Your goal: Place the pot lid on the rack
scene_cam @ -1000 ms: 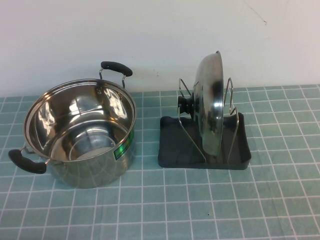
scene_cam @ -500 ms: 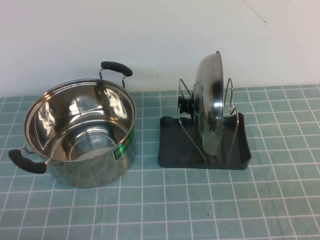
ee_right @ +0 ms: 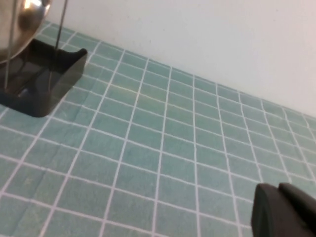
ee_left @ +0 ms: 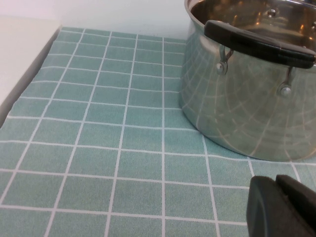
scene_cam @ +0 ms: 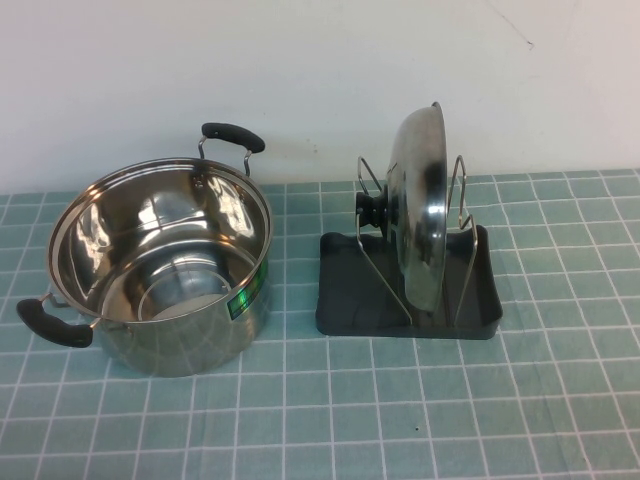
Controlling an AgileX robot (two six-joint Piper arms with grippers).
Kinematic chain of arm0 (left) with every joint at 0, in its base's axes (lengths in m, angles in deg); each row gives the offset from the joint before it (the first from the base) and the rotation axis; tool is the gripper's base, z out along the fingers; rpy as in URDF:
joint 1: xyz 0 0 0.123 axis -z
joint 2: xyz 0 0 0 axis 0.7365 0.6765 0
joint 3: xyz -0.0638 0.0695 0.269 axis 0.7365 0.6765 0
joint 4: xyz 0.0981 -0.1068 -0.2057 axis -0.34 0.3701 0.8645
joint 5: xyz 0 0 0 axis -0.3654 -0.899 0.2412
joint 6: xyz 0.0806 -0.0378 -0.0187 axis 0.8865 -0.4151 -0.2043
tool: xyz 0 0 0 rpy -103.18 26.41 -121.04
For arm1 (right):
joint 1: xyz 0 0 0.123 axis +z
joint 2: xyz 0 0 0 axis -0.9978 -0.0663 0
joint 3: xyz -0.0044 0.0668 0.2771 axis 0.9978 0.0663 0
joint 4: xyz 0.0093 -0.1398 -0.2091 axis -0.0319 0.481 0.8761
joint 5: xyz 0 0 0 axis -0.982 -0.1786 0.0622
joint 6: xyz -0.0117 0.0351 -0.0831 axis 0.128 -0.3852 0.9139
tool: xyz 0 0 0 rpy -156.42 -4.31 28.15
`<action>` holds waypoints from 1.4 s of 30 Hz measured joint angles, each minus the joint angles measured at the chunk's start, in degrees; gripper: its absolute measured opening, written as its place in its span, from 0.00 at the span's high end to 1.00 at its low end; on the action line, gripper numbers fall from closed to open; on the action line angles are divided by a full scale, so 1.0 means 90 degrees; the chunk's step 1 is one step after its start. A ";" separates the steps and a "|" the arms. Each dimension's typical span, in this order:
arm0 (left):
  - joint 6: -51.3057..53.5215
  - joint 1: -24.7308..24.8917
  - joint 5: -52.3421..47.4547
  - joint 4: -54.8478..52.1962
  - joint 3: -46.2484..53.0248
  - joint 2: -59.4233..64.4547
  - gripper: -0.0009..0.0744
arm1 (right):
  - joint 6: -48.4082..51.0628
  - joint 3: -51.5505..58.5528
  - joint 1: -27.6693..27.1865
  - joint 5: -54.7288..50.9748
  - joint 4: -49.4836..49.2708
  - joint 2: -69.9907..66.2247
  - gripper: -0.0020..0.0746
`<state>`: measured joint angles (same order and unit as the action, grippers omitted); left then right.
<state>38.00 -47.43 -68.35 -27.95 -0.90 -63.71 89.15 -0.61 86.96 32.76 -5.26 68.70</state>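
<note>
Surface: teal cloth (scene_cam: 420,410) with a white grid of squares covers the table; a plain white wall (scene_cam: 320,70) stands behind it.
Lid (scene_cam: 420,205): shiny steel dome, standing on edge in the rack, nearly upright, its top tipped slightly to the right. It sits between the wire loops and its lower rim rests in the tray. The black knob (scene_cam: 372,210) faces left, toward the pot.
Rack (scene_cam: 345,290): dark grey tray on the right half of the cloth, with thin silver wire loops rising from it on both sides of the lid. In the right wrist view one corner of the tray (ee_right: 44,79) shows, with a wire and a curve of steel above it.
Pot (scene_cam: 160,265): open steel pot on the left, just beside the rack but not touching it. It has two black handles, one at the near left and one at the far side, and a green sticker (scene_cam: 245,297) on its wall.
Left gripper (ee_left: 284,207): low over the cloth near the pot's handle, seen only in the left wrist view; its jaws are closed and empty.
Right gripper (ee_right: 286,210): low over bare cloth, well apart from the rack, seen only in the right wrist view; its jaws are closed and empty.
</note>
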 joint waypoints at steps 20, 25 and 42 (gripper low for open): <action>0.0000 0.0000 -0.0010 0.0000 0.0000 0.0000 0.99 | -0.2133 0.0492 -0.0228 -0.0040 0.0623 0.0067 0.98; 0.0000 0.0000 -0.0010 0.0000 0.0000 0.0000 0.99 | -0.2669 0.0492 -0.0411 -0.0081 0.1127 0.0077 0.98; 0.0019 0.0000 -0.0010 0.0000 0.0000 0.0000 0.99 | -0.2754 0.0484 -0.0016 -0.0118 0.1314 0.0077 0.98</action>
<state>38.17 -47.43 -68.43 -27.95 -0.90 -63.71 64.37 3.75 86.82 31.70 6.57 69.38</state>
